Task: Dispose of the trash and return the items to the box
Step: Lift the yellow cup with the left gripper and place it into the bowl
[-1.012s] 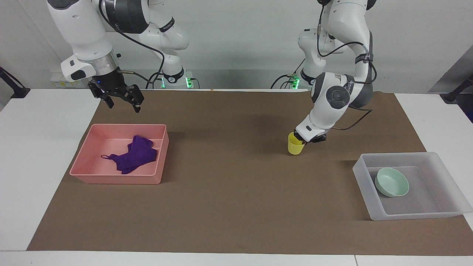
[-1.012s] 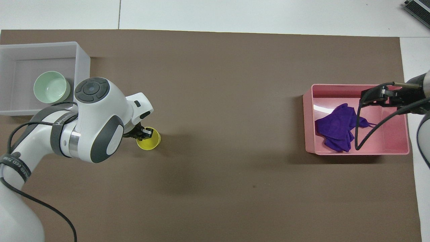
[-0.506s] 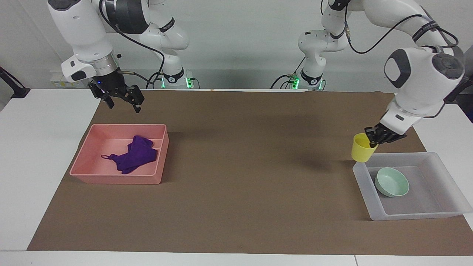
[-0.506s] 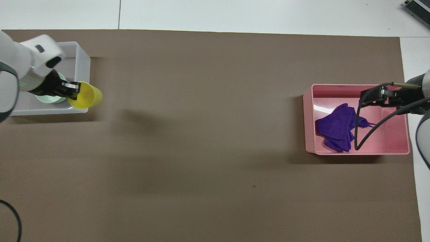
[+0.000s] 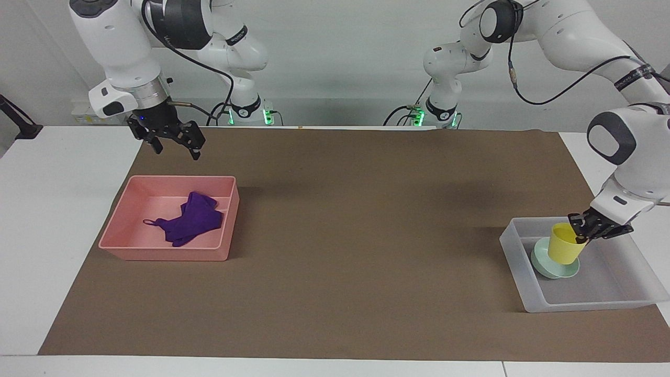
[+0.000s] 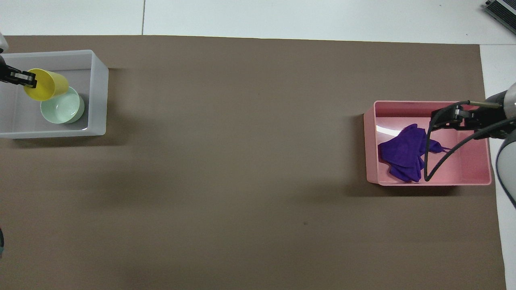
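At the right arm's end of the table, the right gripper point(image 5: 172, 142) is held in the air over the pink tray point(image 5: 157, 251). Its fingers are seen spread wide, with nothing between them. This arm is recorded as waiting.

The pink tray is found resting on the mat. The purple rag point(image 5: 191, 219) is observed lying crumpled inside it, on the tray floor, with its thin loop extended toward the right arm's end of the table. In the overhead view the rag point(image 6: 403, 157) is partly crossed by a black cable from the right arm.

The middle of the mat is noted between the two trays, which are set well apart.

At the left arm's end of the table, the frosted box point(image 5: 515, 256) is found on the mat. The mint-green bowl point(image 5: 544, 269) is seen upright on the box floor. The yellow cup point(image 5: 563, 250) is held tilted above the box, over the bowl; whether its base touches the bowl cannot be told. The left gripper point(image 5: 587, 229) is recorded closed on the cup's rim, one finger inside the cup and one outside. In the overhead view the cup point(image 6: 42, 84) is shown overlapping the bowl point(image 6: 62, 108), within the box walls point(image 6: 98, 96).
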Motion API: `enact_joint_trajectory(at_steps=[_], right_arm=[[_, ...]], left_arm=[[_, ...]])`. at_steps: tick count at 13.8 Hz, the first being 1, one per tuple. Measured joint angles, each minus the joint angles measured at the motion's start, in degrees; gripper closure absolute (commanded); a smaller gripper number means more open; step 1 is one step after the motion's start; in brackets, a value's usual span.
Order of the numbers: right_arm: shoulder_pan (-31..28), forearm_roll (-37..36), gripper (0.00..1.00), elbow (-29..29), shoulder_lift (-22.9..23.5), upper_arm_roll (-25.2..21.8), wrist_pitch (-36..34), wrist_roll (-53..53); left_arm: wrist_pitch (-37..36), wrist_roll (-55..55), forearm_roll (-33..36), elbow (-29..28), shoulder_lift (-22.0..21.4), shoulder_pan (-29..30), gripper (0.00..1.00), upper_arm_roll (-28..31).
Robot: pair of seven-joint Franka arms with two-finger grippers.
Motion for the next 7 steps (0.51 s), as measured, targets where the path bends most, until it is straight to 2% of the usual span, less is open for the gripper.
enact_joint_trajectory(at_steps=[3, 7], right_arm=[[0.00, 0.00, 0.00, -0.01, -0.04, 0.00, 0.27, 0.00], [-0.02, 0.00, 0.00, -0.01, -0.05, 0.00, 1.10, 0.00]], left_arm=[[-3.83, 0.03, 0.58, -0.42, 1.09, 0.38, 1.00, 0.08], [-4.04, 0.13, 0.75, -1.18, 2.63, 2.85, 1.00, 0.16]])
